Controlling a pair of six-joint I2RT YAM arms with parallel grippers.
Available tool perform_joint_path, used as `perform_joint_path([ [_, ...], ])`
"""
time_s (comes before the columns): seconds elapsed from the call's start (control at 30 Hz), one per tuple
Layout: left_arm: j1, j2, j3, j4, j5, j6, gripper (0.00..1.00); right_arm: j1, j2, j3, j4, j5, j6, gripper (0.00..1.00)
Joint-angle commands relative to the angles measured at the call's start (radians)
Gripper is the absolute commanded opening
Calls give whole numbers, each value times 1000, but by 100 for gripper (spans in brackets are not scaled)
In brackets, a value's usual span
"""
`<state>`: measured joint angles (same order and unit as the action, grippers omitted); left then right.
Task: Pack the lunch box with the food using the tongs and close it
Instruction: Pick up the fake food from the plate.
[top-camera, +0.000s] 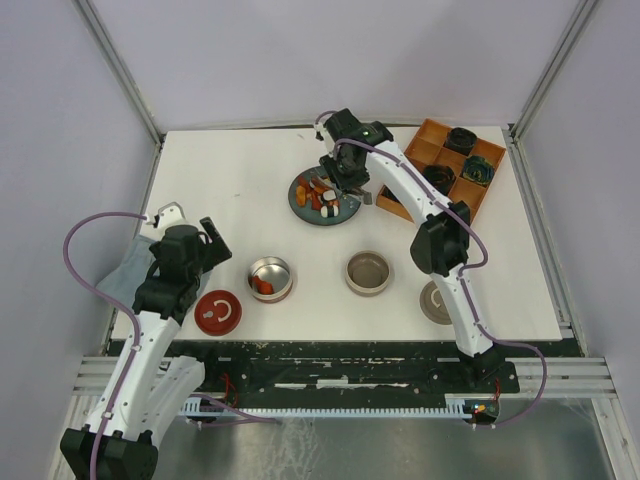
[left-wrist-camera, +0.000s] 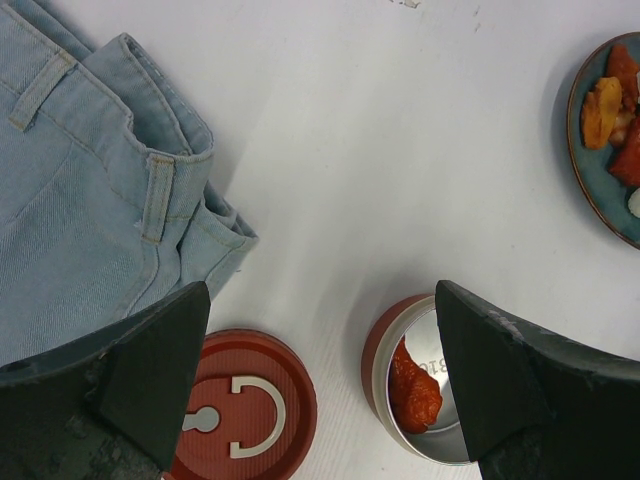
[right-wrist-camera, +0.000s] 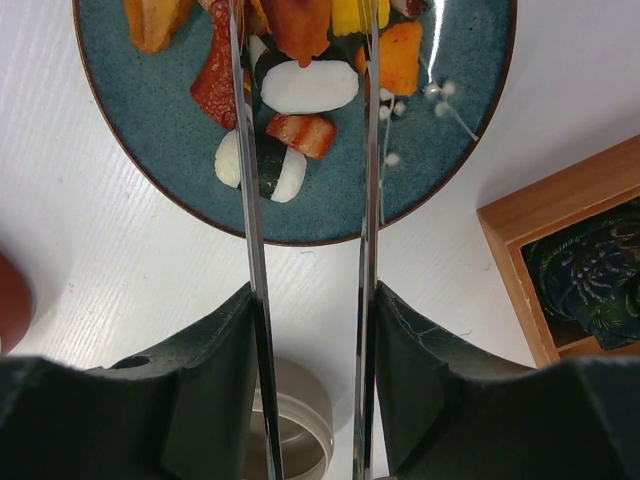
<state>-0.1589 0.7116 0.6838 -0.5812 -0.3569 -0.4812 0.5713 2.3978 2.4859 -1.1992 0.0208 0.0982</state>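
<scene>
My right gripper (right-wrist-camera: 312, 300) is shut on the silver tongs (right-wrist-camera: 248, 200), whose two arms run apart over the blue plate (right-wrist-camera: 330, 210). The food (right-wrist-camera: 308, 86), white, red, orange and yellow pieces, lies on the plate, some of it between the arms; the tong tips are cut off at the frame's top. From above, the right gripper (top-camera: 343, 183) hovers over the plate (top-camera: 300, 205). The red-walled steel lunch box (top-camera: 252, 268) stands open with an orange-red piece (left-wrist-camera: 412, 385) inside, its red lid (top-camera: 218, 312) beside it. My left gripper (left-wrist-camera: 322, 300) hangs open and empty above both.
A wooden tray (top-camera: 432, 133) with dark coiled rosettes sits at the back right, close to the plate. A grey round container (top-camera: 368, 272) and a grey lid (top-camera: 437, 302) stand near the right arm. Folded denim (left-wrist-camera: 80, 200) lies at the table's left edge.
</scene>
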Motion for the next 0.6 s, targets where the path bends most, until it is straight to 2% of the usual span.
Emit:
perform_joint_path([
  [0.0,4,0,8,38,-16,7,100,0,-11,65,-6,4,-21,53],
  [0.33,3,3,8,38,-6,6,100,3,-24,35,-7,-50,-5,51],
  [0.57,2,5,8,41,-4,7,100,10,18,86,-75,-29,-6,51],
])
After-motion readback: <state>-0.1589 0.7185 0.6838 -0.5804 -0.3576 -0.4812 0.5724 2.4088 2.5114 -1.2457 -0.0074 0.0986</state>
